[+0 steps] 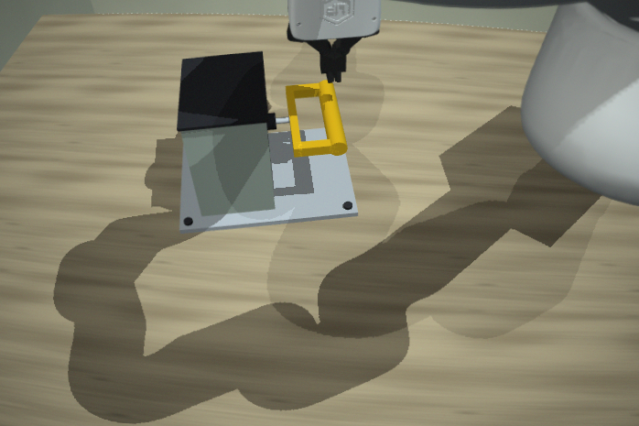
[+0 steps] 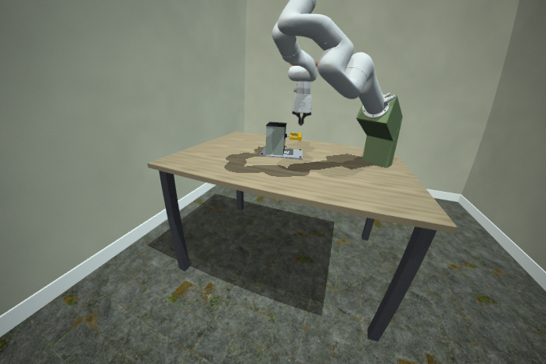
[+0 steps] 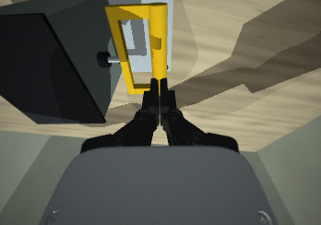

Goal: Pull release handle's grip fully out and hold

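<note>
The claw point(image 3: 159, 94) points down, fingers pressed together, empty.

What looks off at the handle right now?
The end effector has shut completely with nothing between its fingers. It hangs above the far end of the yellow grip rather than around the bar, so the handle is not held and sits close to its housing.

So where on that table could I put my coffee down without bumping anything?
Wide bare wood on the table lies between the grey base plate and the near edge. It is crowded around the yellow handle, under the shut hand.
</note>
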